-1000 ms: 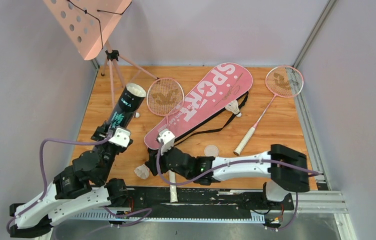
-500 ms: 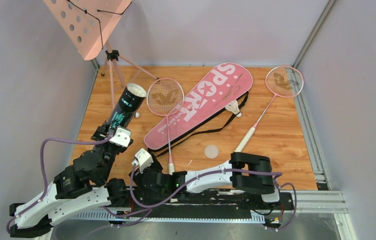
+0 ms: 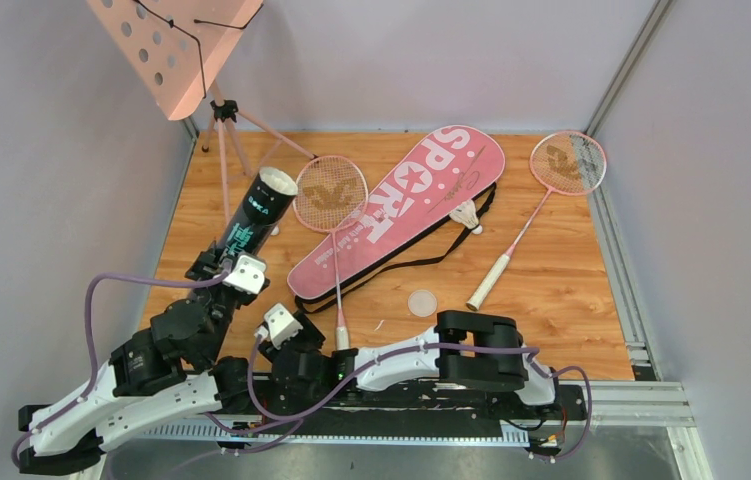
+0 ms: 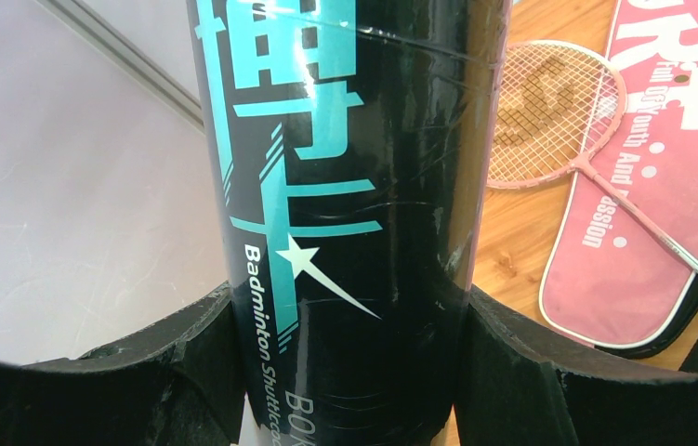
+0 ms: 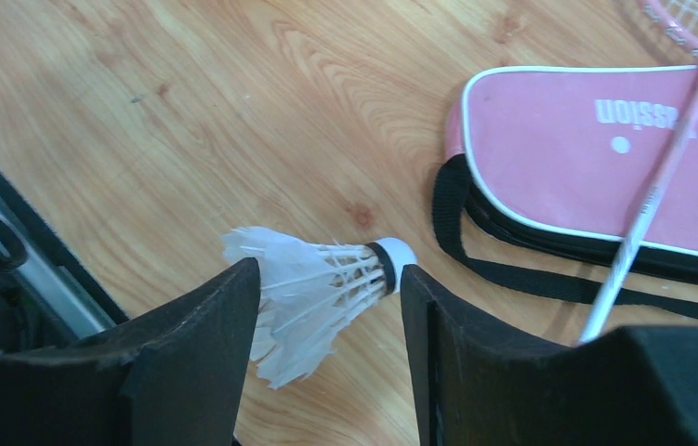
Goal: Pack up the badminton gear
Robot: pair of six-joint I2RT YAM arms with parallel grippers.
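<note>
My left gripper (image 3: 215, 264) is shut on the lower part of the black tube (image 3: 256, 205), which tilts up towards the far side; the tube (image 4: 345, 186) fills the left wrist view between both fingers. My right gripper (image 5: 328, 271) is open low over the near left of the table. A white shuttlecock (image 5: 312, 279) lies on the wood between its fingers. In the top view that gripper (image 3: 271, 348) hides it. The pink "SPORT" bag (image 3: 401, 205) lies diagonally mid-table, with one racket (image 3: 331, 193) across its left edge. The other racket (image 3: 571, 162) lies far right. A second shuttlecock (image 3: 465, 215) rests on the bag's right edge.
A pink perforated music stand (image 3: 176, 45) on tripod legs stands at the far left corner. A small round lid (image 3: 422, 302) lies on the wood near the front. The bag's black strap (image 5: 512, 274) runs beside my right fingers. Grey walls close both sides.
My right arm has lowered its gripper at the near-left of the table, bringing its fingers round the shuttlecock. The tube in my left gripper has barely moved.
</note>
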